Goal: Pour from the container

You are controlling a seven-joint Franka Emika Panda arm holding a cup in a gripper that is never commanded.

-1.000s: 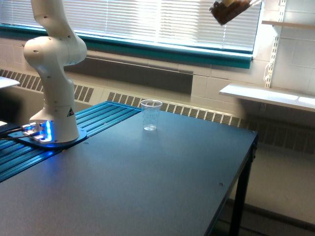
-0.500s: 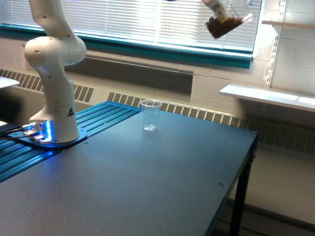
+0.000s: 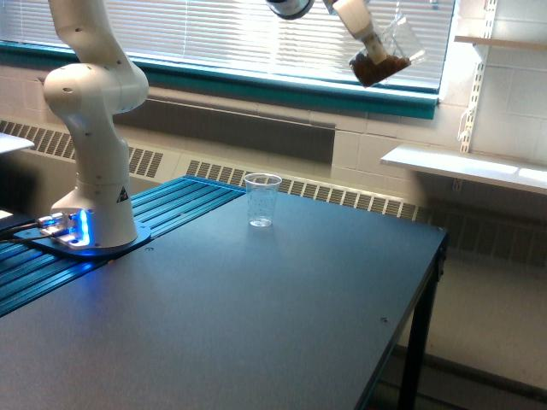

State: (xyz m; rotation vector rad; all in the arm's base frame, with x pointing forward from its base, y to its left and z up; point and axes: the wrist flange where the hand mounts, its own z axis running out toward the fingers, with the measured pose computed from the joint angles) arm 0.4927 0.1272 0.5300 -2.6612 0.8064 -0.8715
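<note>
Up in the upper right of the frame the gripper, fingers pinching the tilted clear container of dark brown stuff, hangs high and well right of the plastic cup, so a pour from here likely splashes onto the table

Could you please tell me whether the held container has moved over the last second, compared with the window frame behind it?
Yes. The container has dropped lower and shifted toward the exterior view's left, closer to the teal window sill.
</note>
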